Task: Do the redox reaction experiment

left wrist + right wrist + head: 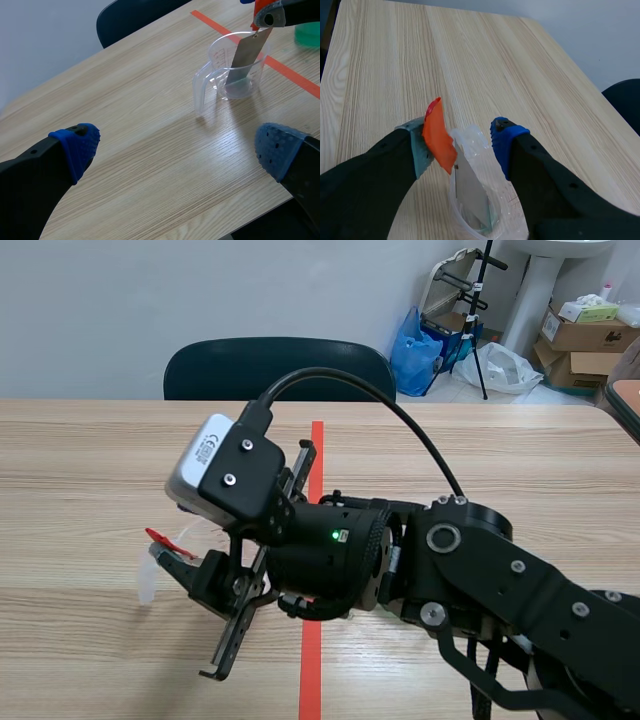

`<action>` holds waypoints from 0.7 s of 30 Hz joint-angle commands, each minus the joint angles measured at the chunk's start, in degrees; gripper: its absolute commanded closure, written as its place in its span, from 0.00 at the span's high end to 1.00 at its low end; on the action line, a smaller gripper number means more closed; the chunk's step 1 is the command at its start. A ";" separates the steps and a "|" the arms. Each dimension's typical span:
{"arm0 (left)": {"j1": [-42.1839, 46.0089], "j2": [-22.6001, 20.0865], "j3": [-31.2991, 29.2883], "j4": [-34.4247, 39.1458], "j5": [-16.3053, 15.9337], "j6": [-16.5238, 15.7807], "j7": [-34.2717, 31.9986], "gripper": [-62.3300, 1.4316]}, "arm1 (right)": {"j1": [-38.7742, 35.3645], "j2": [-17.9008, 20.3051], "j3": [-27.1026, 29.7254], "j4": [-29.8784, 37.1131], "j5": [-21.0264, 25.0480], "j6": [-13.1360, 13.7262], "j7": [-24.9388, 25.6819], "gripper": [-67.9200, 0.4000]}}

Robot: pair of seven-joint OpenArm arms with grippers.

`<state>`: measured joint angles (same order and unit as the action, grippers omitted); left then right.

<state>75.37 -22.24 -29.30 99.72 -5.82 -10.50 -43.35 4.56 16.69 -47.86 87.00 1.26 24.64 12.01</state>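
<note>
A clear measuring cup (232, 70) stands on the wooden table, also seen under my right gripper (480, 215) and at the left of the scene (147, 578). My right gripper (460, 145) hangs just above it, closing on a red-orange clip (439, 136). The clip carries a grey metal strip (470, 190) whose lower end dips into the cup (245, 55). In the scene view the right arm reaches past the middle, its gripper (185, 565) beside the red clip (165, 540). My left gripper (177, 145) is open and holds nothing, a good way short of the cup.
A red tape line (317, 450) runs down the table's middle. A green object (307, 35) shows beyond the tape, behind the cup. A dark chair (280, 365) stands at the table's far edge. Boxes and bags lie on the floor at the back right (580, 335).
</note>
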 commanded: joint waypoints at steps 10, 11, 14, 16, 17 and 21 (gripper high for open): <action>0.07 0.28 -0.09 0.83 -0.50 0.07 -0.79 1.00 | 0.35 0.15 0.98 0.96 0.44 -0.17 1.49 0.01; 0.07 0.28 -0.09 0.83 -0.50 0.07 -0.79 1.00 | 0.35 0.13 1.16 0.96 0.46 -0.17 1.49 0.02; 0.07 0.28 -0.09 0.83 -0.50 0.07 -0.79 1.00 | 0.35 0.13 2.27 1.31 0.46 -0.17 1.33 0.02; 0.07 0.28 -0.09 0.83 -0.50 0.07 -0.79 1.00 | 0.35 0.13 3.43 1.79 1.27 -0.17 1.01 0.02; 0.07 0.28 -0.09 0.83 -0.50 0.07 -0.79 1.00 | 0.35 0.13 4.02 2.32 2.29 -0.15 0.13 0.02; 0.07 0.31 -0.09 0.83 -0.50 0.07 -0.81 1.00 | 0.35 0.11 5.49 6.58 5.66 0.72 -7.19 0.02</action>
<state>75.37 -22.24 -29.30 99.72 -5.82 -10.50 -43.35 4.54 16.73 -42.37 90.78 5.48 25.52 4.40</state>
